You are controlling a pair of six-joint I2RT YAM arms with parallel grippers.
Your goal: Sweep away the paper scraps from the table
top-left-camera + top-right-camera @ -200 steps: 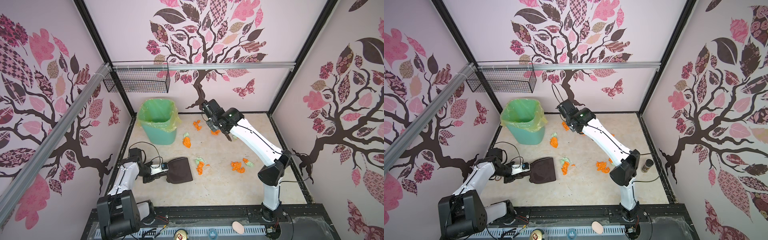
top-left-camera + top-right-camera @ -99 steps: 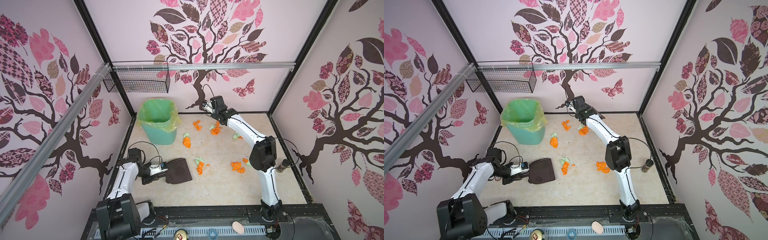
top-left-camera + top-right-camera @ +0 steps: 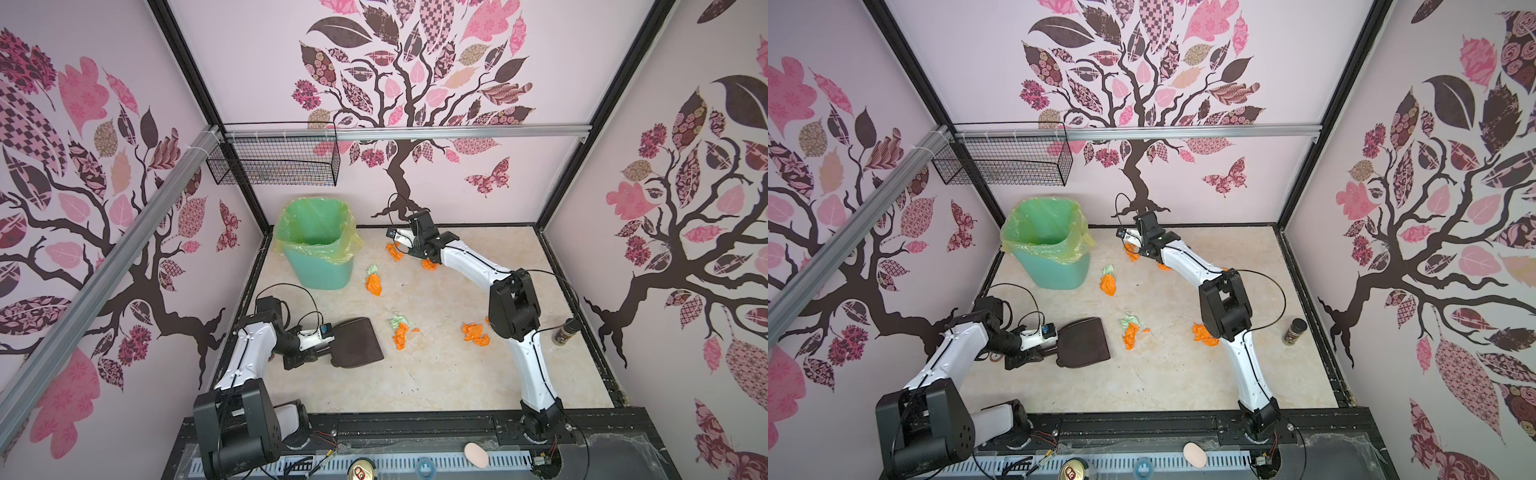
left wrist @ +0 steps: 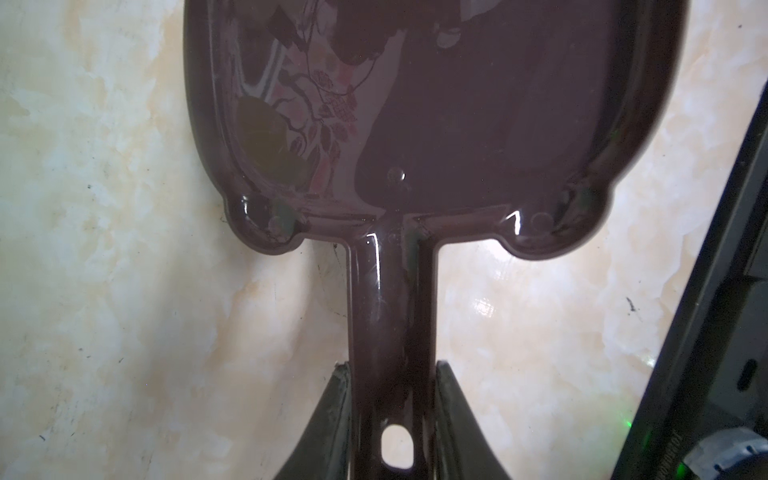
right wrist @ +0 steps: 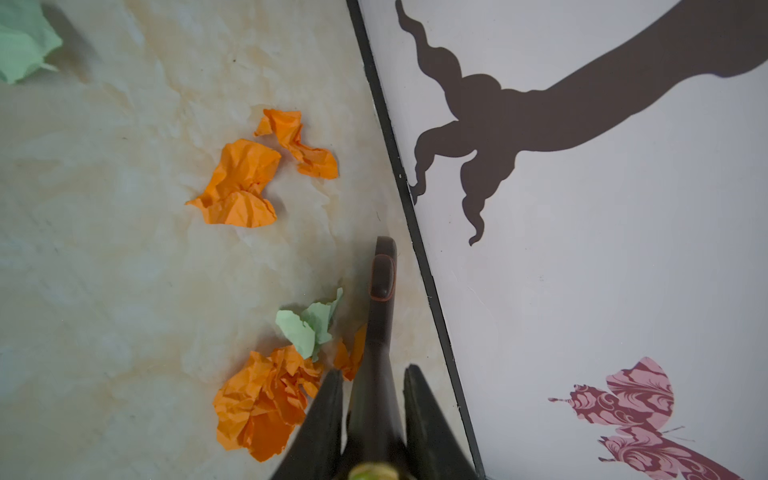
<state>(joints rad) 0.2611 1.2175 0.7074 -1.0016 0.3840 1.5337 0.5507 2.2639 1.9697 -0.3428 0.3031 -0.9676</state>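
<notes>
The left arm is folded low along the left edge of the tabletop point(image 3: 436, 374). Its forearm points toward the middle, and the left tool point(image 4: 392, 370) is clamped on the handle of a dark brown dustpan point(image 3: 357, 343), one finger on each side. The dustpan lies near the left edge with its mouth facing the middle.

The right arm rises from the near edge and bends at a raised elbow, then stretches to the far edge. There the right tool point(image 5: 372, 374) is shut on a slim dark brown handle point(image 5: 382, 278) close to the back wall; what the handle belongs to cannot be told.

In both top views the paper scraps point(image 3: 401, 334) lie apart in clumps. Some are at the far edge by the right tool, one is beside the green bin point(image 3: 320, 257) in the far left corner, and two are mid-tabletop. The right elbow partly hides one of the mid-tabletop clumps in a top view.

Only the right wrist view shows the pale green wad touching the orange ones just beside the handle. Only the left wrist view shows the pan's glossy inside, with no scraps in the part visible. A small dark bottle point(image 3: 1293, 330) stands at the right edge.
</notes>
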